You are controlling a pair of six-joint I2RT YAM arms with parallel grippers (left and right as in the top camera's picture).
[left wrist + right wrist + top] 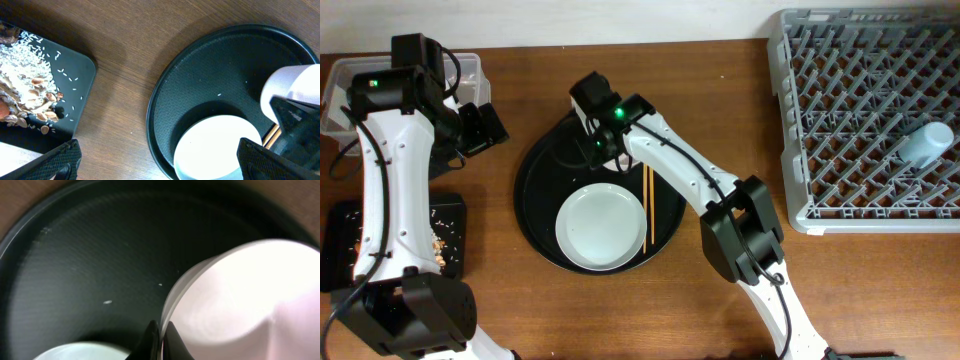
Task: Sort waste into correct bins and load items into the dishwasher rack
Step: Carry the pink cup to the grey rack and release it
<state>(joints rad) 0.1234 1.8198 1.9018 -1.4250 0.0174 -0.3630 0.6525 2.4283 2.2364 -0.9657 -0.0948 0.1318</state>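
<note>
My right gripper (160, 339) pinches the cup (240, 305) rim over the round black tray (75, 280); my left gripper (482, 128) hangs spread wide, left of the plate (600, 226).

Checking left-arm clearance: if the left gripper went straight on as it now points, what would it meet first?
The left gripper would likely meet the rim of the round black tray first, beside the white plate. Depth is unclear; the wooden table might come first.
</note>
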